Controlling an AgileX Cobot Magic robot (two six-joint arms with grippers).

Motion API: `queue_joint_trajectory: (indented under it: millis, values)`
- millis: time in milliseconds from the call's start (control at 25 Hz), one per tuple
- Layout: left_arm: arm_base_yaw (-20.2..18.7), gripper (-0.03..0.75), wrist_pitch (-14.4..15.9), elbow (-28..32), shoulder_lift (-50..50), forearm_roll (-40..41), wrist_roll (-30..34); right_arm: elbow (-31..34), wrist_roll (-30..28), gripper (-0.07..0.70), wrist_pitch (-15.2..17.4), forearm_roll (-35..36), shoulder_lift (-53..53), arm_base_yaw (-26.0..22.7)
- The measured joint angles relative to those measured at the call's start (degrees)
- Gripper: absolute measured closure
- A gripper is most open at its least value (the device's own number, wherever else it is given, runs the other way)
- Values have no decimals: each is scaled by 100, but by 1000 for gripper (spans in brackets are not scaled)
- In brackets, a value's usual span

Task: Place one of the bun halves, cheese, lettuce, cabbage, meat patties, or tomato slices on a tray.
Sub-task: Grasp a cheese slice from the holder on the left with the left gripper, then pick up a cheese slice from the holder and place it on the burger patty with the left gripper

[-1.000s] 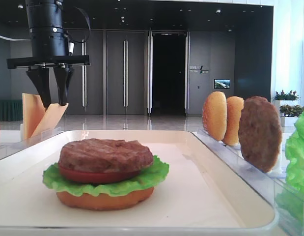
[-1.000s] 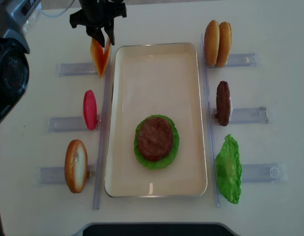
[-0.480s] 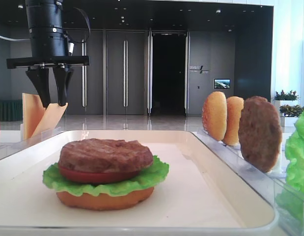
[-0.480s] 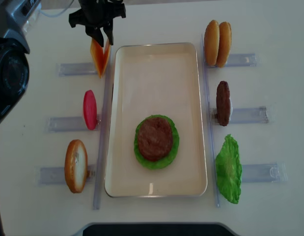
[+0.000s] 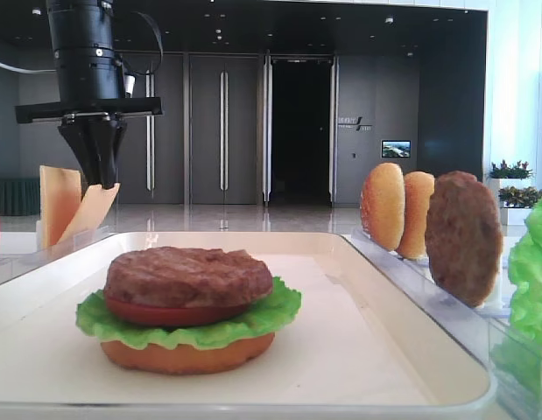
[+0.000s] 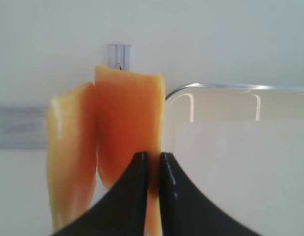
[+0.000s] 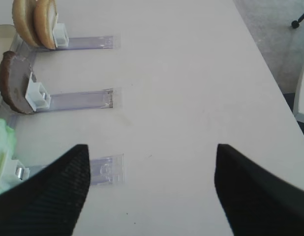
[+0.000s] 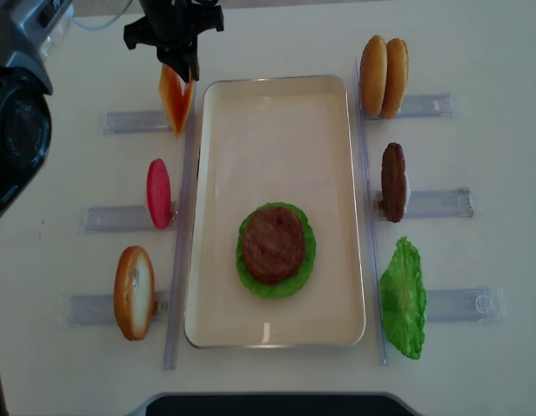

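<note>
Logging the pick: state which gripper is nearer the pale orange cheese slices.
Left. The left gripper is pinched on the edge of one thin pale orange cheese slice; the right gripper hangs open over bare tabletop across the tray.

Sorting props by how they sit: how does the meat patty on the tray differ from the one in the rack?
The meat patty on the tray lies flat; the rack patty stands on edge. The tray patty tops a stack of tomato, lettuce and bun; the rack patty stands alone in a clear holder. Both are round, brown and mottled.
</note>
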Motion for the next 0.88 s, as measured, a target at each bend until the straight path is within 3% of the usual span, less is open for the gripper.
queue_joint_trajectory:
  millis: [120, 480, 880]
  values:
    - [0, 685, 0, 0, 0, 0, 39, 0, 0, 100, 0, 8, 0, 0]
    - [0, 690, 5, 0, -98, -44, 80, 0, 0, 100, 0, 2, 0, 0]
    - [0, 691, 30, 0, -1062, -111, 110, 0, 0, 100, 0, 2, 0, 0]
